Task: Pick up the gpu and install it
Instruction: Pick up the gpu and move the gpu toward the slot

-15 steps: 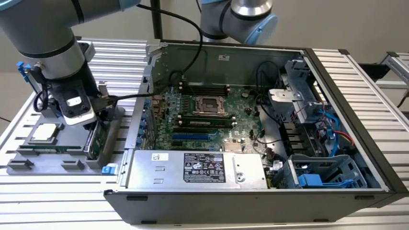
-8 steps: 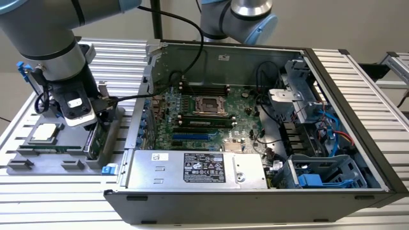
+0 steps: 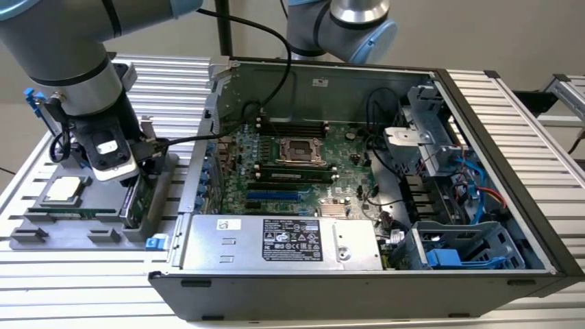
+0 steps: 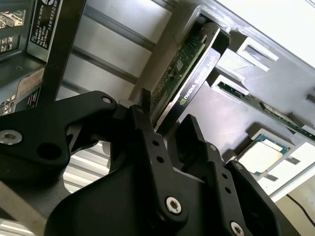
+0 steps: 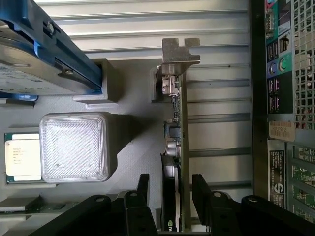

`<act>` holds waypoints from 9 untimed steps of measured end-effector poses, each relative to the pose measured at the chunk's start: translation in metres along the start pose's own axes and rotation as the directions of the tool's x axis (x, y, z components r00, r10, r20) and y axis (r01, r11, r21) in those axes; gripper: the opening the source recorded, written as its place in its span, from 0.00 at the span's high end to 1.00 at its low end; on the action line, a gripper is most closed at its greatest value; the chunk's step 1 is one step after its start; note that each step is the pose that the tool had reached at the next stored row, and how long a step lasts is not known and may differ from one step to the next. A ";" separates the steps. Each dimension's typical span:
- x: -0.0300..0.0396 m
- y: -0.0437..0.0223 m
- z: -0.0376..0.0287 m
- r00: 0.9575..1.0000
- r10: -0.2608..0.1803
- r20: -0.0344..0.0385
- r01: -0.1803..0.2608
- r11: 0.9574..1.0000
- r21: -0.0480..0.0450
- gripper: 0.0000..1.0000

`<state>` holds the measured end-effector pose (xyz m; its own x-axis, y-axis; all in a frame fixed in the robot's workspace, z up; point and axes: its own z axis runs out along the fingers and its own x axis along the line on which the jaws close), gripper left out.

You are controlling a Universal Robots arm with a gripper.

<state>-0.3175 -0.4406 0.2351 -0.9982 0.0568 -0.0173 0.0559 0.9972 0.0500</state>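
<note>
One gpu point(image 5: 173, 123) stands on edge in a slot of the single grey tray point(image 5: 133, 98), directly between the two fingers point(image 5: 144, 183) of the end effector point(image 5: 171, 178), its silver bracket at the end farthest from them. Beyond it on the tray lie one processor chip point(image 5: 22, 157), one blue-railed hard drive point(image 5: 29, 59) and one memory stick point(image 4: 266, 105) (each in its own recess). The one arm point(image 3: 64, 62) points steeply down over the tray on the desk point(image 3: 73, 288), beside the open computer case point(image 3: 366, 171), with the end effector spread wide astride the card, a gap showing on either side.
</note>
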 end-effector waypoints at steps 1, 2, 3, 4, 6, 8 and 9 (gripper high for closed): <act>0.0000 0.0000 0.0000 1.000 0.000 0.000 0.000 1.000 0.000 0.00; 0.0000 0.0000 0.0000 1.000 0.000 0.000 0.000 1.000 0.000 0.00; 0.0000 0.0000 0.0000 1.000 0.000 0.000 0.000 1.000 0.000 1.00; 0.0000 0.0000 0.0000 1.000 0.000 0.000 0.000 1.000 0.000 1.00; 0.0000 0.0000 0.0000 1.000 0.000 0.000 0.000 1.000 0.000 1.00; 0.0000 0.0000 0.0000 1.000 0.000 0.000 0.000 1.000 0.000 1.00; 0.0000 0.0000 0.0000 1.000 0.000 0.000 0.000 1.000 0.000 1.00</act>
<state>-0.3175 -0.4406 0.2351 -0.9983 0.0564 -0.0173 0.0555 0.9972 0.0499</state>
